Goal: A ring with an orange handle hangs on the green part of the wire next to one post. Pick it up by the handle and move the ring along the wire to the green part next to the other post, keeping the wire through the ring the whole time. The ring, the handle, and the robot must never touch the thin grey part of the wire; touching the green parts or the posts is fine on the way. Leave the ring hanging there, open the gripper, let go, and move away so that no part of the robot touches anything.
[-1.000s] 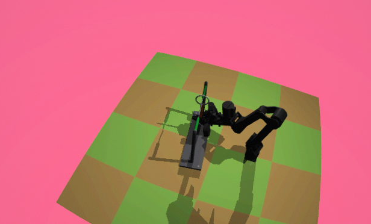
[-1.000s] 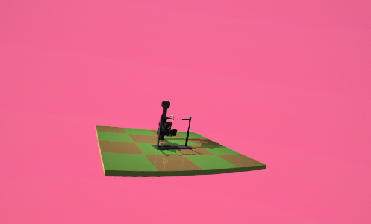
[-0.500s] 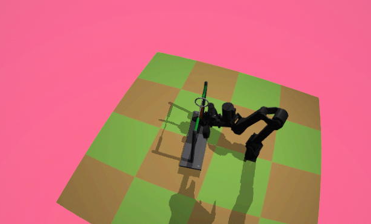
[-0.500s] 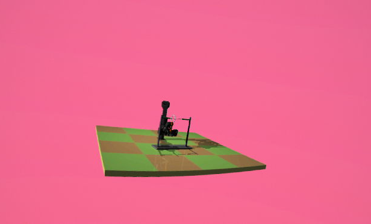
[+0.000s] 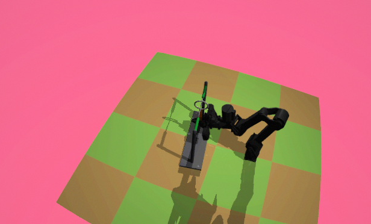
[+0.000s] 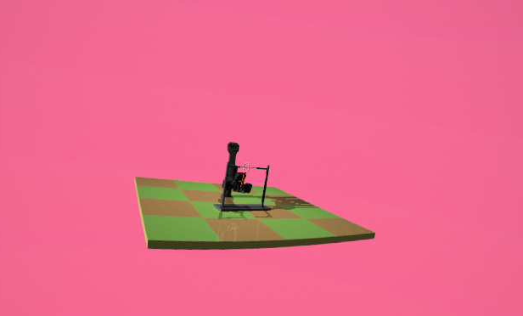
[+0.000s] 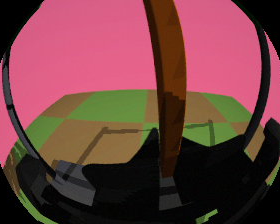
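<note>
The wire runs between two black posts (image 5: 205, 84) (image 6: 267, 183) on a grey base plate (image 5: 197, 153) (image 6: 253, 207). It has a green part by the far post (image 5: 205, 92) and another further down (image 5: 197, 121). The silver ring (image 5: 201, 105) (image 6: 246, 166) sits around the wire between the green parts. Its orange handle (image 5: 200, 114) (image 7: 169, 90) hangs down from it. My gripper (image 5: 204, 117) (image 6: 241, 182) (image 7: 157, 131) is shut on the handle's lower end, beside the wire. I cannot tell whether the ring touches the wire.
The arm (image 5: 258, 120) reaches in from its base (image 5: 253, 149) to the right of the plate. The floor (image 5: 131, 138) is a green and brown chequered slab with pink void past its edges. Long shadows fall to the left and front.
</note>
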`<action>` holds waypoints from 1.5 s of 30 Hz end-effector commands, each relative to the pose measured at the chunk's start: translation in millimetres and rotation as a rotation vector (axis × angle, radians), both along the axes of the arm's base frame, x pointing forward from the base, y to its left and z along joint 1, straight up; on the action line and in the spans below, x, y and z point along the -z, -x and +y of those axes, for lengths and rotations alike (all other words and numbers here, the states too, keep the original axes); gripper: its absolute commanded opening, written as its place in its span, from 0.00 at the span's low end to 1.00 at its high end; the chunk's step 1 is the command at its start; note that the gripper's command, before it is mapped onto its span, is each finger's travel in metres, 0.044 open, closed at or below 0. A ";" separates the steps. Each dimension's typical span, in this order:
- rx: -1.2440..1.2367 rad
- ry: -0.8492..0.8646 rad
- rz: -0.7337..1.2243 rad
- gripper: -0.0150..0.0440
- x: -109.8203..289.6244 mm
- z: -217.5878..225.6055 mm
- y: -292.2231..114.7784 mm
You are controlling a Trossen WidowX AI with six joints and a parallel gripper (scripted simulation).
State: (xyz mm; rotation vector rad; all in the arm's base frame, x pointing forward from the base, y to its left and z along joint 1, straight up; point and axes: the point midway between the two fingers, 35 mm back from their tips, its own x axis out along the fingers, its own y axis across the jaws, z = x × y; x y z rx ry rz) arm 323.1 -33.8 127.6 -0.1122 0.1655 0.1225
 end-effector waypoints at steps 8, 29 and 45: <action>0.006 -0.046 0.002 0.00 1.2 15.5 2.2; 0.012 -0.189 0.023 0.00 -0.7 55.9 7.4; 0.015 -0.159 0.020 0.00 -2.4 68.8 9.0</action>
